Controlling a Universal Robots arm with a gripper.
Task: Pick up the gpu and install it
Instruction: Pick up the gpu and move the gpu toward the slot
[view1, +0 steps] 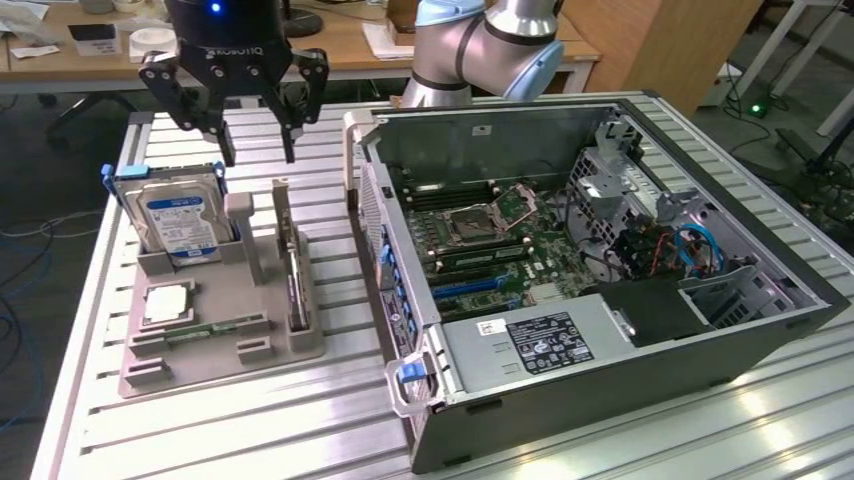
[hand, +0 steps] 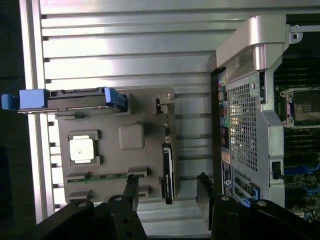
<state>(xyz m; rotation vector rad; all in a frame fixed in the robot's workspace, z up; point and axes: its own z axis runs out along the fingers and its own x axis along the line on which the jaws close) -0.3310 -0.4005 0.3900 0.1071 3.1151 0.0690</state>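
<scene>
The end effector (view1: 259, 157) hangs over the far end of the grey holder (view1: 254, 345) on the bench (view1: 334, 420), spread wide and empty, nothing between its dark fingers (hand: 131, 190). The gpu (view1: 295, 290) stands on its edge in the holder's slot, on the side nearest the open computer case (view1: 601, 250), untouched. The blue-labelled hard drive (view1: 180, 220) stands upright on the holder's other side. In the wrist view, the thin dark card lines up right in the gap between the two fingers, below them.
</scene>
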